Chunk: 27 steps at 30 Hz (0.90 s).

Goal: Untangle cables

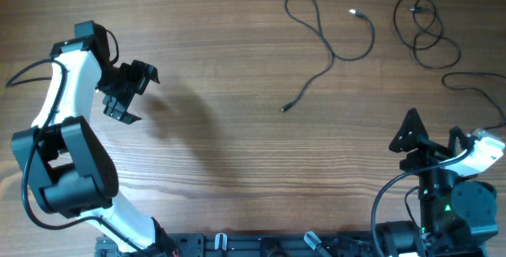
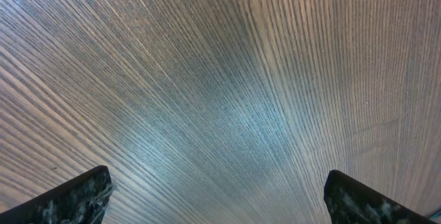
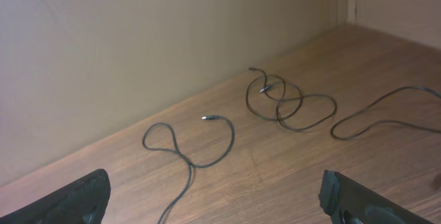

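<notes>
The left hand [image 1: 133, 91] and right hand [image 1: 432, 134] stand spread and empty. Hazard: pulling the coiled cable [image 1: 424, 29] mid-loop would likely tighten its tangle.

The looped cable [image 3: 182, 158], the knotted bundle [image 3: 282, 103] and the 3rd cable [image 3: 358, 114] all lie on the table [image 1: 237, 170], ahead of the right gripper [image 1: 433, 134]. The looped cable is ahead and to the left, with 1 end trailing back toward the gripper's left finger. The knotted bundle lies farther ahead, right of the looped cable and apart from it. The 3rd cable lies nearer, ahead and to the right, just beside the bundle. The left gripper [image 1: 130, 91] is over the table, well apart from all 3.
</notes>
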Each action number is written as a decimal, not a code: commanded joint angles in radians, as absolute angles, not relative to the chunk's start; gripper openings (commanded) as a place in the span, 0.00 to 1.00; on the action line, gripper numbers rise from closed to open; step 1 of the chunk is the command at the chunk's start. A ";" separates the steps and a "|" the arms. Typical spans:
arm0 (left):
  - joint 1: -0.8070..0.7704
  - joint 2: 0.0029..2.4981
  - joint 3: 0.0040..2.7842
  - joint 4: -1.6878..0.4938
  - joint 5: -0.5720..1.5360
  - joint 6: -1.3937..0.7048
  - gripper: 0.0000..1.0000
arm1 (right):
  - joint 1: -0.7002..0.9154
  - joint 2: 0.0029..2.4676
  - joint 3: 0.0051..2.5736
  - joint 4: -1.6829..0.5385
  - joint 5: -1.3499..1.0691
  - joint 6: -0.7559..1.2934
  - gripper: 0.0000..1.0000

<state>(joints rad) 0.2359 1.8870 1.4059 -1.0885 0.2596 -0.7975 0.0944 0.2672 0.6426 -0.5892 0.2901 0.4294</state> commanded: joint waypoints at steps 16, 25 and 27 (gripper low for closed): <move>0.240 1.861 1.407 -1.089 0.264 -0.792 1.00 | -0.132 0.003 0.220 -0.235 0.238 0.653 1.00; 0.240 1.861 1.407 -1.089 0.264 -0.792 1.00 | -0.133 0.003 0.033 -0.038 0.180 0.443 1.00; 0.240 1.861 1.407 -1.089 0.264 -0.792 1.00 | -0.133 0.003 0.004 0.030 0.150 0.372 1.00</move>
